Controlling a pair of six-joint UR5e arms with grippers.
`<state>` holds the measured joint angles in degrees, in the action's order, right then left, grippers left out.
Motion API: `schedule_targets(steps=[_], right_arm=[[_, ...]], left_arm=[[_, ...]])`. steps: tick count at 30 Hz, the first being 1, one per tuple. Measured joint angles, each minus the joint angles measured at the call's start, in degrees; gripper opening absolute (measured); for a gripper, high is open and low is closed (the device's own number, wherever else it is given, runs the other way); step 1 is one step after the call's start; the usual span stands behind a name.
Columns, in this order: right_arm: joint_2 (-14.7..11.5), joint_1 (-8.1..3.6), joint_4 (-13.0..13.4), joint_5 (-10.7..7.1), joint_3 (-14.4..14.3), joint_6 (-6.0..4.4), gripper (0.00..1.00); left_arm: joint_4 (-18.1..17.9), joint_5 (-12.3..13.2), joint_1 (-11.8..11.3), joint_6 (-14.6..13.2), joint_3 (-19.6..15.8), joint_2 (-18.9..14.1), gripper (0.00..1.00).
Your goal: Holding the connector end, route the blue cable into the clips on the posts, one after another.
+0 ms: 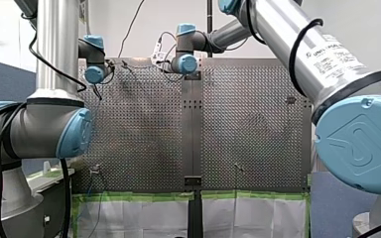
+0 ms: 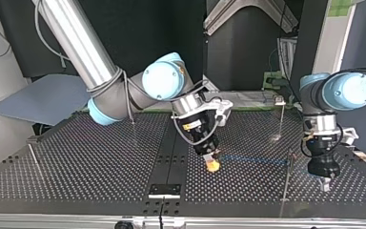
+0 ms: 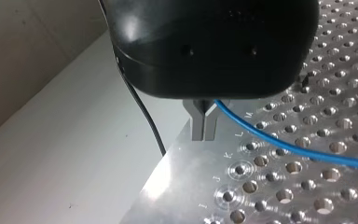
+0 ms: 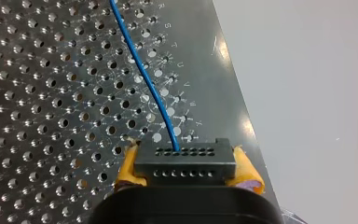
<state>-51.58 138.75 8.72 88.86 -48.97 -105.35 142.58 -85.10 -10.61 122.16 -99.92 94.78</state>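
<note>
In the top view my right gripper point(image 2: 212, 164), with yellow pads, is low over the middle of the perforated table point(image 2: 100, 162). The right wrist view shows its pads point(image 4: 248, 172) shut on a black connector point(image 4: 185, 157), with the blue cable point(image 4: 144, 74) leaving it over the holes. The cable point(image 2: 252, 160) runs level toward my left gripper point(image 2: 325, 183) at the top view's right. In the left wrist view, my left gripper point(image 3: 204, 125) has its metal fingers together, and the cable point(image 3: 289, 147) comes out near their base. A thin post point(image 2: 286, 183) stands between the grippers.
More thin posts stand on the table: one with a clip point(image 2: 279, 100) on top behind the cable, one point(image 2: 33, 155) at the top view's left edge. A black wire point(image 3: 144, 116) hangs beside my left gripper at the table's corner. Green tape point(image 1: 139, 197) lines the far edge.
</note>
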Motion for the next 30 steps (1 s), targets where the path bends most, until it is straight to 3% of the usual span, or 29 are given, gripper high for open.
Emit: schedule_targets(steps=[6, 17, 18, 19, 20, 22, 23, 24, 25, 30], right_arm=[[1.03, -0.28, -0.87, -0.15, 2.11, -0.27, 0.0], [1.26, -0.47, -1.26, -0.19, 2.5, -0.32, 0.0], [1.29, -0.47, -1.29, -0.21, 2.51, -0.32, 0.0], [1.31, -0.47, -1.3, -0.22, 2.51, -0.32, 0.0], [1.31, -0.48, -1.3, -0.23, 2.51, -0.32, 0.0], [1.32, -0.52, -1.32, -0.24, 2.51, -0.32, 0.0], [1.32, -0.55, -1.32, -0.25, 2.51, -0.32, 0.0], [1.32, -0.58, -1.32, -0.25, 2.51, -0.32, 0.0], [1.32, -0.6, -1.33, -0.26, 2.51, -0.32, 0.0], [1.31, -0.69, -1.47, -0.26, 2.51, -0.32, 0.0]], left_arm=[[-0.09, 0.72, 0.14, 1.12, 0.04, 0.48, 0.0], [0.21, 0.42, 0.44, 1.29, 0.03, 1.56, 0.0], [0.29, 0.21, 0.44, 1.27, 0.02, 1.56, 0.53], [0.35, 0.09, 0.44, 1.25, 0.02, 1.55, 0.6], [0.51, 0.0, 0.43, 1.2, 0.02, 1.54, 0.6], [1.07, 0.12, 0.37, 0.99, 0.04, 1.53, 0.84], [1.27, 0.17, 0.34, 0.92, 0.04, 1.52, 0.84], [1.66, 0.21, 0.27, 0.81, 0.04, 1.52, 0.98], [2.07, 0.14, 0.21, 0.72, 0.04, 1.51, 1.0], [3.61, -0.77, 0.1, 0.78, 0.05, 1.47, 1.0]])
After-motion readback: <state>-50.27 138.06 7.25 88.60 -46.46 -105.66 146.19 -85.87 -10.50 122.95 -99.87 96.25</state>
